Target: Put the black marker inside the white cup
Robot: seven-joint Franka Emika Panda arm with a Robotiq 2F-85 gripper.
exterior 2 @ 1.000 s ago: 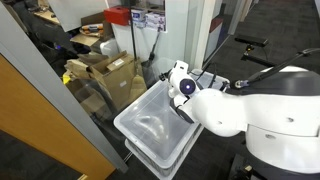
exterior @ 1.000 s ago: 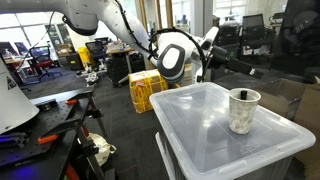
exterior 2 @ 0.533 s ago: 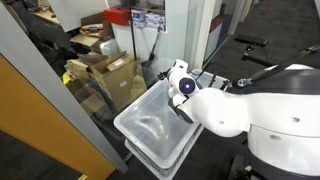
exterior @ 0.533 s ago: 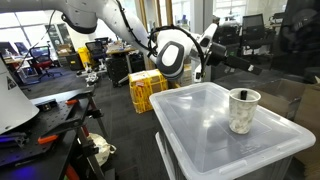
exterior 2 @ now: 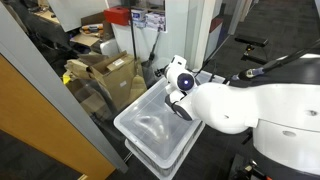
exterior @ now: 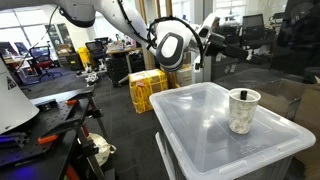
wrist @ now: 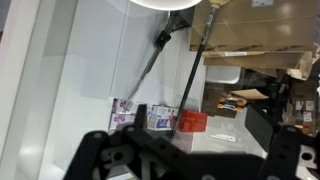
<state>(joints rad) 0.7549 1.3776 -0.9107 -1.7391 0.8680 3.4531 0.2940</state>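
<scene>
The white cup stands upright on the lid of a translucent plastic bin, near its far right side. The black marker stands in it, its end visible at the mouth. My gripper is raised well above the bin's far edge, up and to the left of the cup, and apart from it. In the wrist view its two dark fingers stand wide apart with nothing between them; that view faces the room, not the cup. In an exterior view the arm's white body hides the cup.
The bin stands beside a glass partition. Yellow crates and cluttered workbenches lie behind it, cardboard boxes across the floor. The wrist view shows a red box on a shelf by a white wall.
My gripper and wrist have moved upward and slightly back from the bin over the last second. The cup has not moved.
</scene>
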